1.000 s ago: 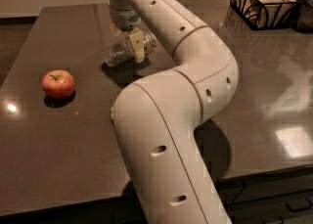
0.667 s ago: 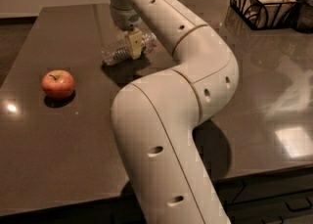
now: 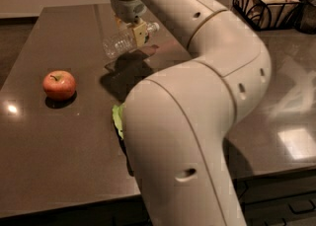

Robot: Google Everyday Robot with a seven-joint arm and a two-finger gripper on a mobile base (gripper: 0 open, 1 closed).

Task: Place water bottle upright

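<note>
Beyond and right of the apple (image 3: 59, 85): gripper (image 3: 135, 31) clamped on the bottle (image 3: 116, 45), held tilted off the table (image 3: 54, 170), cap rightward. Far right of apple: wire basket (image 3: 256, 8), contents unclear. Near right of apple: green item (image 3: 117, 117), mostly hidden behind arm (image 3: 197, 121)

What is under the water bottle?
Only its shadow on the dark table. The tool, shut on the water bottle near the table's far edge, holds it tilted in the air. Nothing there is covered.

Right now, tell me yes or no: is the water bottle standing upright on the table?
No, the water bottle hangs tilted in the gripper over the table, cap pointing right.
</note>
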